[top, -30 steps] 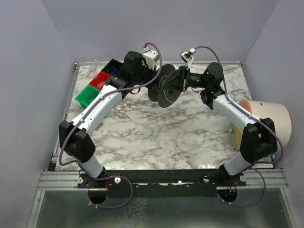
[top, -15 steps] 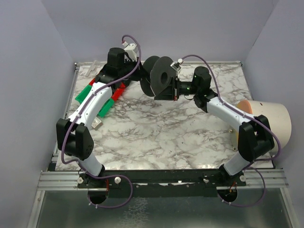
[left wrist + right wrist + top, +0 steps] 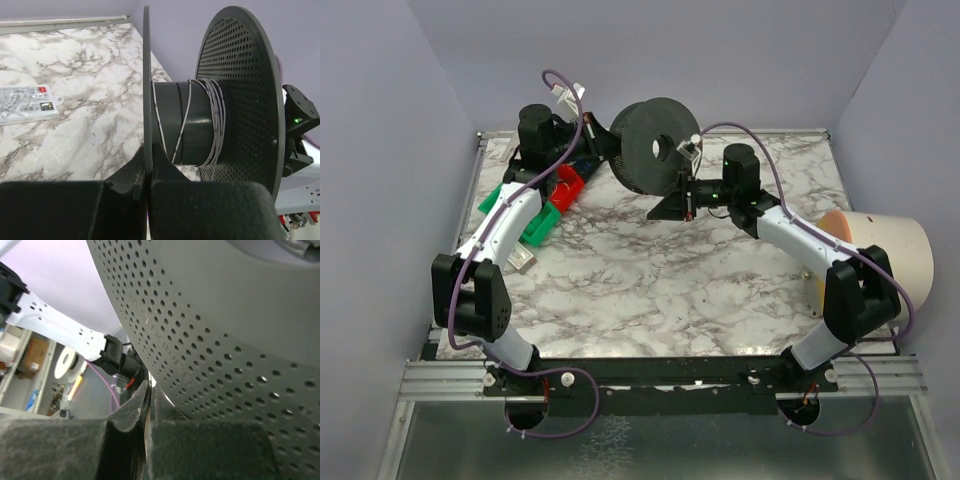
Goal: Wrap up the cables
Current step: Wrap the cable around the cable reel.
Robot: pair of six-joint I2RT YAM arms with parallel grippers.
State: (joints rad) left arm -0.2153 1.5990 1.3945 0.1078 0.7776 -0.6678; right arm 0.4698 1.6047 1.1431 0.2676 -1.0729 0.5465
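Left hand — closed on the rim of the spool's thin flange. Right hand — pads pressed together just under the perforated flange; whether the cable runs between them cannot be told. The spool is held aloft over the middle of the tabletop's far edge. Hub: turns bunched against one flange, a few strays, part bare. Winding judged partway; remaining length unseen.

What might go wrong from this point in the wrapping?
1. The left end effector pinches only a thin flange rim of the spool, held above the table; it may twist or slip out.
2. The cable turns lie loose and slanted across the hub, so they may slide or unwind.
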